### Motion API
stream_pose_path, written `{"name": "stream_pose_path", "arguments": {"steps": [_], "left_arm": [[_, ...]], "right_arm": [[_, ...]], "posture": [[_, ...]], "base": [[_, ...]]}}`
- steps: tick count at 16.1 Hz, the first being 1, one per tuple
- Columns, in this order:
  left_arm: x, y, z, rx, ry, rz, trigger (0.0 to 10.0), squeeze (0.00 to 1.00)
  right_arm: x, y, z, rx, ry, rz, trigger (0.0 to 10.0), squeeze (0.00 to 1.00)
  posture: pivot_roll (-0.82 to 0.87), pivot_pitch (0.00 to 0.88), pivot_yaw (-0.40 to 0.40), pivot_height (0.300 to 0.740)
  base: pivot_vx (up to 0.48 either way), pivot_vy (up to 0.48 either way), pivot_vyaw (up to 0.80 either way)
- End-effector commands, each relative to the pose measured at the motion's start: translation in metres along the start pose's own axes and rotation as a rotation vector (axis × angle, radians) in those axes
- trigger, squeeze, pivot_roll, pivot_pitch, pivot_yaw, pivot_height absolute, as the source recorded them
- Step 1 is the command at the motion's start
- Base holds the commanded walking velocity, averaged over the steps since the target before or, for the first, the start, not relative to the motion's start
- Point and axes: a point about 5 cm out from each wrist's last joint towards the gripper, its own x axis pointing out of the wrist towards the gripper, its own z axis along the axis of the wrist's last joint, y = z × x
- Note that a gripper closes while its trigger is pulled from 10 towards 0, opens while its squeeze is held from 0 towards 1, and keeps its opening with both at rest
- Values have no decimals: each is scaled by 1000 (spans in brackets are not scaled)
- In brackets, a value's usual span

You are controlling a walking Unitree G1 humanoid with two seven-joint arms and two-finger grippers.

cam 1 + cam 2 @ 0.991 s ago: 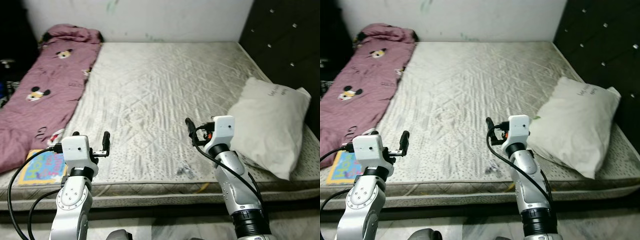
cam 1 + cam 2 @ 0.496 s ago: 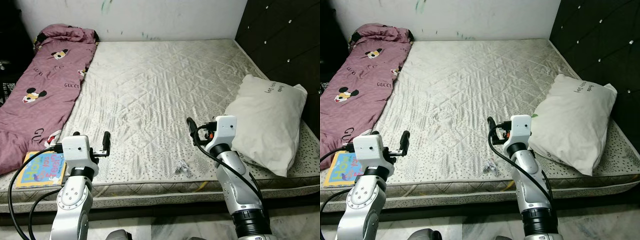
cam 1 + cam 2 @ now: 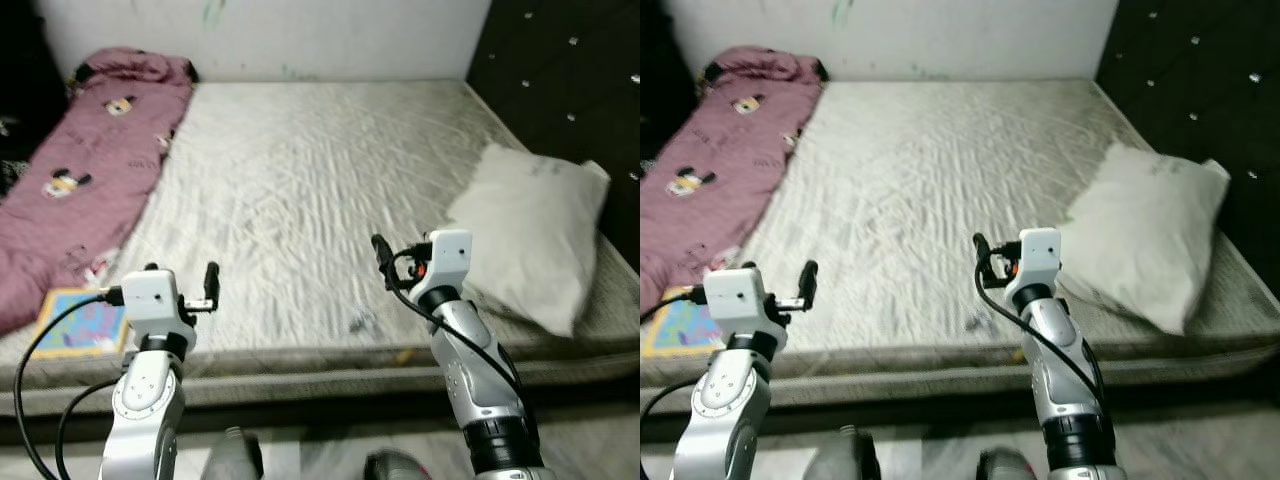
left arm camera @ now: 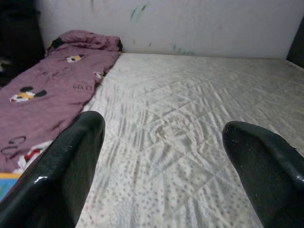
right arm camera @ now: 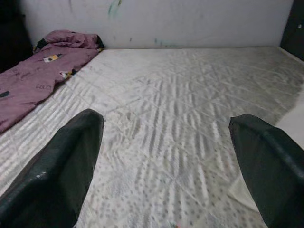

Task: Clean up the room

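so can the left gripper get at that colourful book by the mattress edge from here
Probably yes. The left gripper is open and holds nothing, and the book lies flat near the mattress edge just to its left, beside the pink blanket, with nothing on top of it.

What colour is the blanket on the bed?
Purplish pink blanket with cartoon mice, clearest in the left wrist view.

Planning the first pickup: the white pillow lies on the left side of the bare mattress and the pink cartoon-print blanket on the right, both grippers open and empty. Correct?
Not quite: the sides are swapped. In the left eye view the white pillow lies on the right side of the bare mattress, and the pink cartoon-print blanket on the left. Both the left gripper and right gripper are open and empty.
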Motion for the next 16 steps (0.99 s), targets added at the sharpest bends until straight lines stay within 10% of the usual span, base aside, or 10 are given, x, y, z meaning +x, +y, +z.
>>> {"name": "stream_pose_path", "arguments": {"steps": [1,16], "left_arm": [[0,2,1,-8,-5,17,10000,0],[2,4,3,-21,0,41,10000,0]], "right_arm": [[2,-1,1,-1,6,7,10000,0],[7,10,4,-33,-12,86,10000,0]], "posture": [[-37,0,-24,651],[-41,0,-29,651]], "base": [[0,0,0],[18,0,29]]}}
